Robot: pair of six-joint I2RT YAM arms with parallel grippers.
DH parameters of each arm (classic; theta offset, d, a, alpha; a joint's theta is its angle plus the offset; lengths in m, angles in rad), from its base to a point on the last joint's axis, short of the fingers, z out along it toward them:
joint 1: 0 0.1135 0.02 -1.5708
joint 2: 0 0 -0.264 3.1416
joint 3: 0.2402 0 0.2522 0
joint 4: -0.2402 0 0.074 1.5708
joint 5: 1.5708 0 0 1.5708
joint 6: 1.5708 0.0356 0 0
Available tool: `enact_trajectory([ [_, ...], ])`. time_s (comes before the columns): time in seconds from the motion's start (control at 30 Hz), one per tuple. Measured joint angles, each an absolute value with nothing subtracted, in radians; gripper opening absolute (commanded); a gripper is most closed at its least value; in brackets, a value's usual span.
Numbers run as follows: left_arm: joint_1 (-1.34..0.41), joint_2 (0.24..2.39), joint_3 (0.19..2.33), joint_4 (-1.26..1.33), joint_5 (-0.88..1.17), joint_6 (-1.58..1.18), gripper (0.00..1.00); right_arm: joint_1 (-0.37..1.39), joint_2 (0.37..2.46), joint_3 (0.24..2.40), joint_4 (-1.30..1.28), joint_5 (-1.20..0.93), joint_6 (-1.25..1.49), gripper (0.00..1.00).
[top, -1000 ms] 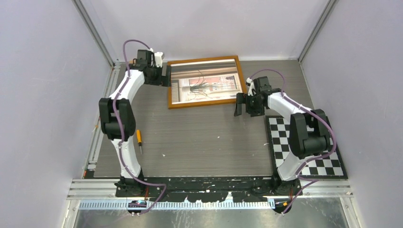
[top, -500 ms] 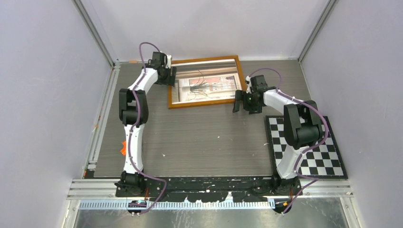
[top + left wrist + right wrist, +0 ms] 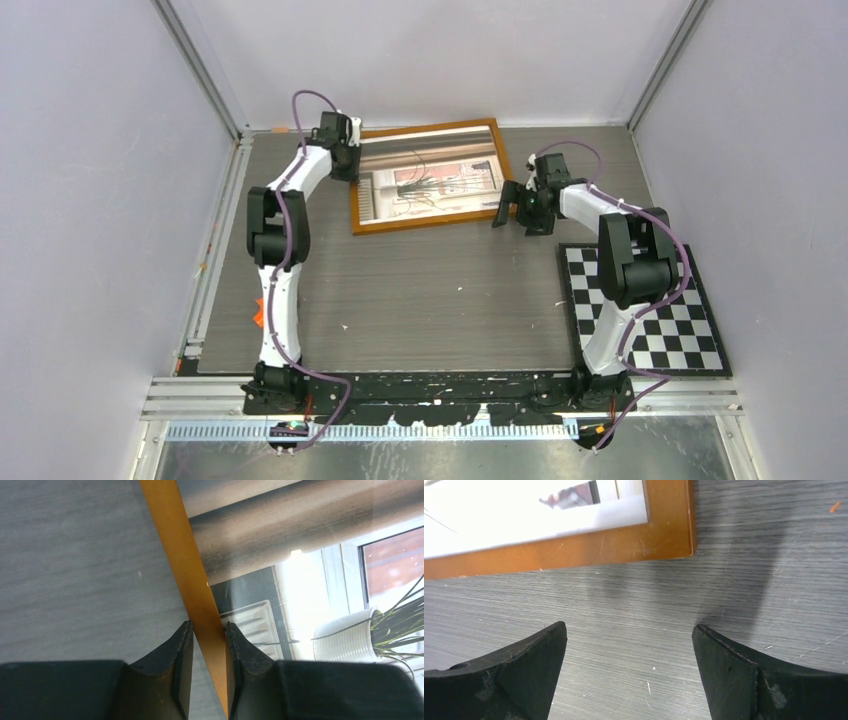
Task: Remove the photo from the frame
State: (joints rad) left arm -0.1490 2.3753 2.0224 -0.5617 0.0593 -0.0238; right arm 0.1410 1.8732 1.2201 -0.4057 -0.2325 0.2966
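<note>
The photo, a window with a spiky plant in a white vase, lies face up behind the glossy front of the frame, which lies flat on the grey table between the two pincers. The left gripper is clenched on the frame's thin orange-brown left border, with one finger on the table side of the strip and the other on the glass side. The right gripper is released, jaws spread wide over bare table, with the frame's near right corner just ahead of its fingertips and apart from them.
</note>
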Motion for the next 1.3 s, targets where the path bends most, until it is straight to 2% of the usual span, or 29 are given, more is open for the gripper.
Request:
enact_trajectory([
  [0.17,-0.149,2.284,1.878,-0.554,0.064,-0.077,0.16,0.126,1.875,1.220,-0.402,-0.252,0.326,1.00],
  [0.3,-0.155,2.195,1.740,-0.548,0.070,-0.117,0.16,0.115,1.876,1.220,-0.400,-0.263,0.342,1.00],
  [0.4,-0.172,2.111,1.617,-0.553,0.075,-0.139,0.18,0.107,1.877,1.220,-0.402,-0.271,0.349,1.00],
  [0.47,-0.190,2.056,1.541,-0.557,0.065,-0.148,0.23,0.100,1.877,1.219,-0.405,-0.268,0.350,1.00],
  [0.53,-0.207,2.002,1.468,-0.563,0.065,-0.160,0.33,0.090,1.877,1.219,-0.405,-0.269,0.353,1.00],
  [0.63,-0.233,1.928,1.384,-0.617,0.099,-0.166,0.58,0.073,1.877,1.219,-0.403,-0.267,0.356,1.00],
  [0.67,-0.240,1.909,1.370,-0.644,0.120,-0.158,0.68,0.071,1.877,1.219,-0.403,-0.268,0.359,1.00],
  [0.73,-0.258,1.877,1.357,-0.696,0.167,-0.137,0.93,0.072,1.877,1.219,-0.402,-0.269,0.361,1.00],
  [0.77,-0.264,1.861,1.357,-0.710,0.181,-0.118,0.99,0.072,1.877,1.219,-0.402,-0.269,0.361,1.00],
  [0.9,-0.280,1.808,1.396,-0.754,0.200,-0.028,1.00,0.072,1.872,1.216,-0.401,-0.268,0.362,1.00],
  [1.03,-0.252,1.829,1.530,-0.770,0.213,0.074,1.00,0.076,1.822,1.156,-0.402,-0.268,0.377,1.00],
  [1.3,-0.200,2.140,2.014,-0.817,0.270,0.185,1.00,0.083,1.718,1.042,-0.433,-0.313,0.400,1.00],
])
